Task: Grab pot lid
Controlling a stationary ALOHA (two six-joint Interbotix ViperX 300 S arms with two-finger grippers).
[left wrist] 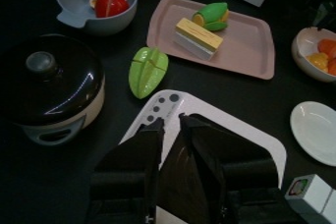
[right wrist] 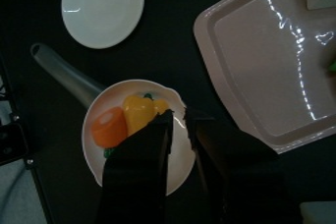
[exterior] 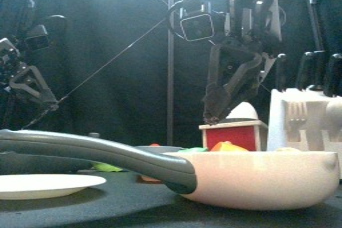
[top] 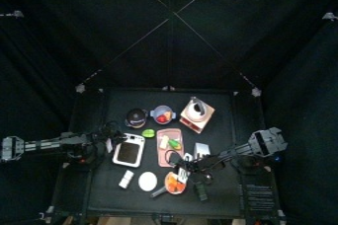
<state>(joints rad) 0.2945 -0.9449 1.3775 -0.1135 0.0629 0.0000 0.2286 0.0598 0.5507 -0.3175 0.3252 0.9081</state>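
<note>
The pot lid [left wrist: 53,76] is round and black with a pale knob, and it sits on a cream pot. In the top view the pot lid [top: 137,119] stands at the back left of the table. My left gripper [left wrist: 174,122] hangs open and empty over a white toy stove with round buttons, a short way from the lid. Seen from above, the left gripper [top: 114,138] is just in front of the lid and to its left. My right gripper [right wrist: 183,116] hovers open over a white pan [right wrist: 125,154] of orange and yellow food.
A grey bowl [left wrist: 82,10] with red inside stands beside the pot. A green fruit [left wrist: 147,71] lies between the pot and a pink tray [left wrist: 256,56]. A silvery pointed vessel [top: 196,109] is at the back. A white plate [top: 145,182] lies near the front.
</note>
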